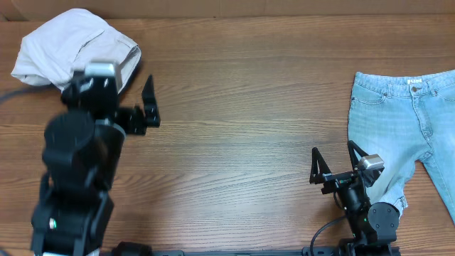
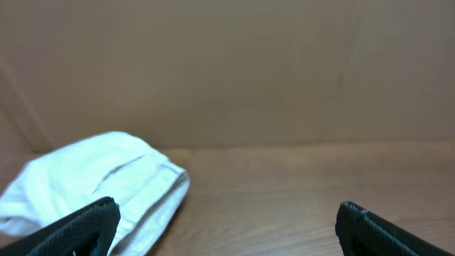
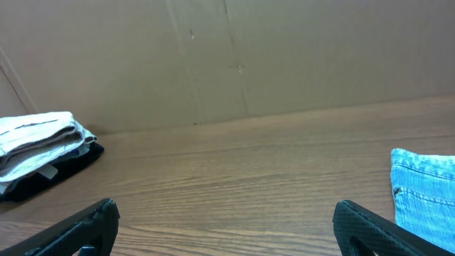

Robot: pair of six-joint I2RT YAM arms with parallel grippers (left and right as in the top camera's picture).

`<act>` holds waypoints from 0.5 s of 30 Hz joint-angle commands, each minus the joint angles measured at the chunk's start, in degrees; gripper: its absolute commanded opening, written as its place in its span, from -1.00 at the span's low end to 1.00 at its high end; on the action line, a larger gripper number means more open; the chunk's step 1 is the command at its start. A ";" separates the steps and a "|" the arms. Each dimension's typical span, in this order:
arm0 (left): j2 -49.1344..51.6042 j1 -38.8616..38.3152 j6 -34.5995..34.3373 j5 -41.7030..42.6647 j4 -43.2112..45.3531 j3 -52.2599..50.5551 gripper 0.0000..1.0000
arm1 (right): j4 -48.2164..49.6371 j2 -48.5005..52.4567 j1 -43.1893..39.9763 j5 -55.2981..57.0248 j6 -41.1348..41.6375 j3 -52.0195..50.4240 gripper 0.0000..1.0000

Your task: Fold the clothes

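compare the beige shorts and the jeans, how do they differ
The beige shorts are pale cream; the jeans are light-blue denim. The shorts sit gathered in a compact bundle at the far left; the jeans lie spread flat at the right. Both rest on the wooden table.

The left gripper (image 1: pixel 148 107) is holding its jaws spread wide, the left arm (image 1: pixel 71 149) rising bulky just behind it. The right gripper (image 1: pixel 334 162) is gaping equally wide, the right arm (image 1: pixel 370 213) sitting folded close behind it.
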 commanded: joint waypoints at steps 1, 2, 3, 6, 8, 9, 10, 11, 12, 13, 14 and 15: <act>-7.41 0.39 -0.59 -5.31 4.13 -7.48 1.00 | 0.31 -0.57 -0.15 -0.07 -0.22 -0.59 1.00; -9.81 0.39 -0.50 -5.90 5.99 -10.49 1.00 | 0.31 -0.57 -0.15 -0.07 -0.22 -0.57 1.00; -11.82 0.39 -0.50 -6.08 7.54 -13.09 0.99 | 0.31 -0.57 -0.15 -0.07 -0.22 -0.57 1.00; -18.12 0.39 -0.57 -6.03 13.38 -21.29 0.99 | 0.31 -0.57 -0.15 -0.07 -0.22 -0.57 1.00; -21.99 0.37 -0.61 -5.99 17.84 -26.62 1.00 | 0.31 -0.57 -0.15 -0.07 -0.22 -0.57 1.00; -23.89 0.37 -0.74 -5.97 19.98 -29.31 1.00 | 0.31 -0.57 -0.15 -0.07 -0.22 -0.57 1.00; -25.79 0.37 -0.83 -5.95 21.75 -32.00 1.00 | 0.31 -0.57 -0.15 -0.07 -0.22 -0.57 1.00; -27.98 0.37 -0.83 -5.68 23.67 -35.08 1.00 | 0.31 -0.57 -0.15 -0.07 -0.22 -0.57 1.00; -29.73 0.39 -0.83 -5.57 25.14 -37.57 1.00 | 0.31 -0.57 -0.15 -0.07 -0.22 -0.57 1.00; -31.34 0.39 -0.83 -5.57 26.32 -39.85 1.00 | 0.31 -0.57 -0.15 -0.07 -0.22 -0.57 1.00; -32.83 0.39 -0.90 -5.55 27.28 -41.97 1.00 | 0.31 -0.57 -0.15 -0.07 -0.22 -0.57 1.00; -34.18 0.39 -1.31 -5.60 27.74 -43.85 0.99 | 0.31 -0.57 -0.15 -0.07 -0.22 -0.57 1.00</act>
